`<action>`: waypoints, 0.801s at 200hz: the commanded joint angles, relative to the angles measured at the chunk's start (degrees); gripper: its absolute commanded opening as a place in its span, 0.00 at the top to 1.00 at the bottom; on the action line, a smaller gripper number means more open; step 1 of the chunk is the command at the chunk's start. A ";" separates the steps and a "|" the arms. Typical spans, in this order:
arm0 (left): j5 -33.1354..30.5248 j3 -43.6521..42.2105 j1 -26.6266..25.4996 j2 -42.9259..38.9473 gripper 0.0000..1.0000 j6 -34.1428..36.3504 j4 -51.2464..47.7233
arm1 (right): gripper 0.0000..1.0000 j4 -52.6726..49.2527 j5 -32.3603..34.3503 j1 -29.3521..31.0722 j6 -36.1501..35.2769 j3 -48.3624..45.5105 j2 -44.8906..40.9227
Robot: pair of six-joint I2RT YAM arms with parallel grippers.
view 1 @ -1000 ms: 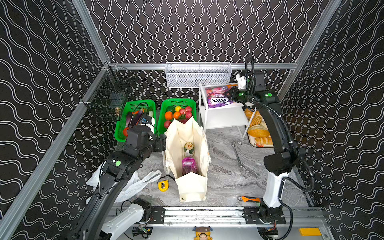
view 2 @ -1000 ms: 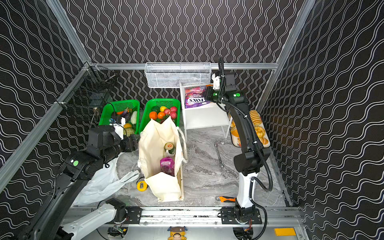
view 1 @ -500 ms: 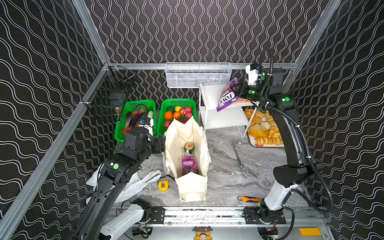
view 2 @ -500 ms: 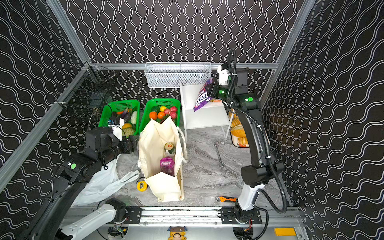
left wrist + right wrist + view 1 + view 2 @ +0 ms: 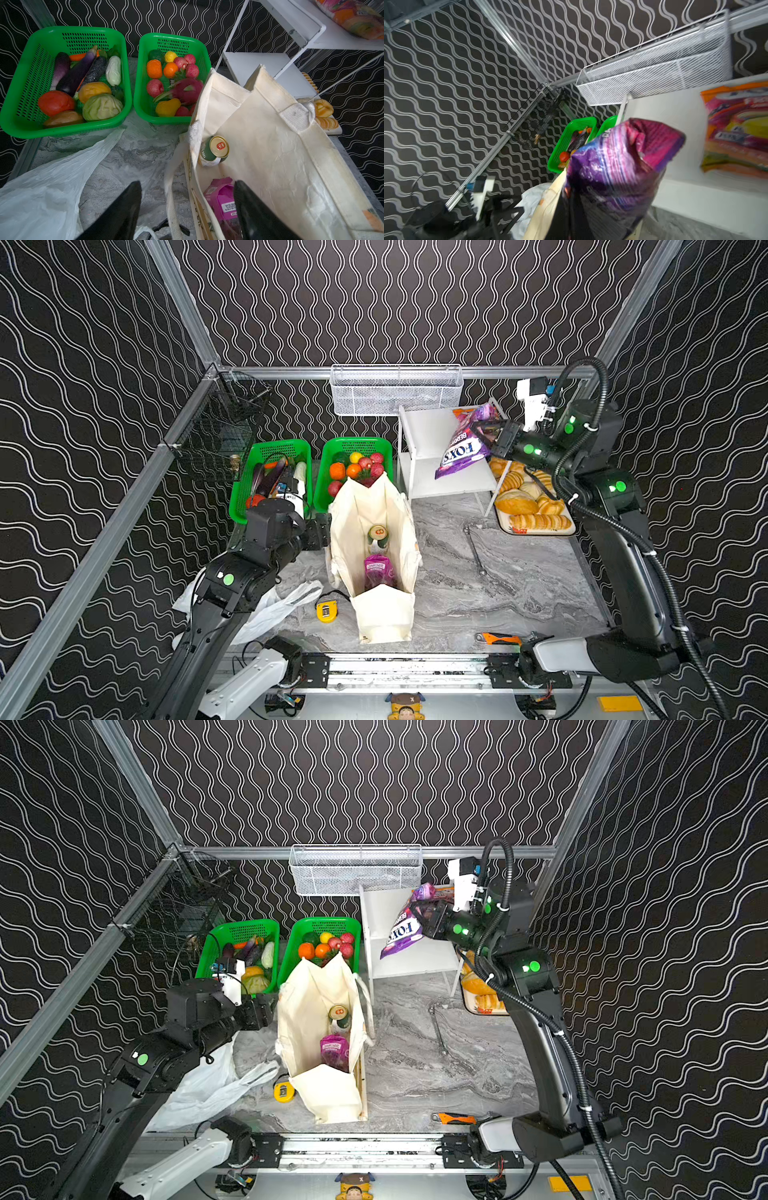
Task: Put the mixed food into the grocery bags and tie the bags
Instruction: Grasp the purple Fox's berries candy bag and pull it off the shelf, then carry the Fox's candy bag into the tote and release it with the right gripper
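Top views, right gripper (image 5: 484, 434): clamped on the upper end of the purple FOX'S candy packet (image 5: 460, 452).
FOX'S candy packet: hangs tilted below the jaws, clear of every surface, in front of the white shelf unit (image 5: 424, 435).
Right wrist view: the packet fills the foreground, blurred, and hides the fingers. An orange packet (image 5: 737, 128) lies flat on the shelf's top board beside it.
Left gripper (image 5: 187, 182): jaws spread wide, nothing between them but the near wall and strap of the cloth tote (image 5: 270, 145). One finger is over the marble table (image 5: 128, 151), the other over the tote's mouth. I cannot tell whether either touches the cloth.
Cloth tote: stands upright and open mid-table, well apart from the held packet.
Inside the tote: a green can (image 5: 216, 148) leaning at the far end, and a pink-purple snack packet (image 5: 222, 199) nearer the left gripper.
White plastic bag (image 5: 282, 601): crumpled flat on the table beside the tote, under the left arm.
Fruit basket (image 5: 172, 37): green mesh, just behind the tote, holding a pink dragon fruit (image 5: 187, 91) with orange, yellow and red toy fruits.
Vegetable basket (image 5: 72, 31): green mesh, beside the fruit basket.
Bread tray (image 5: 540, 531): beside the shelf, below the right arm.
Table clutter: a wrench (image 5: 473, 549), a yellow tape measure (image 5: 327, 611), an orange-handled cutter (image 5: 498, 639).
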 commanded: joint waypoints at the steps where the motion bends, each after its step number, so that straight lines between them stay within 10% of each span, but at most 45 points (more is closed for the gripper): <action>1: 1.20 -0.55 0.08 -0.41 0.26 -1.65 1.21 | 1.00 4.35 -0.30 5.54 0.45 -4.63 -3.43; 79: 4.91 -3.50 0.06 -1.24 0.25 -5.81 1.54 | 1.00 -3.30 18.99 32.17 0.01 -12.66 -0.51; 160: 5.59 -4.82 0.06 -2.48 0.24 -7.54 0.62 | 1.00 -10.23 23.86 40.29 2.83 -9.63 11.81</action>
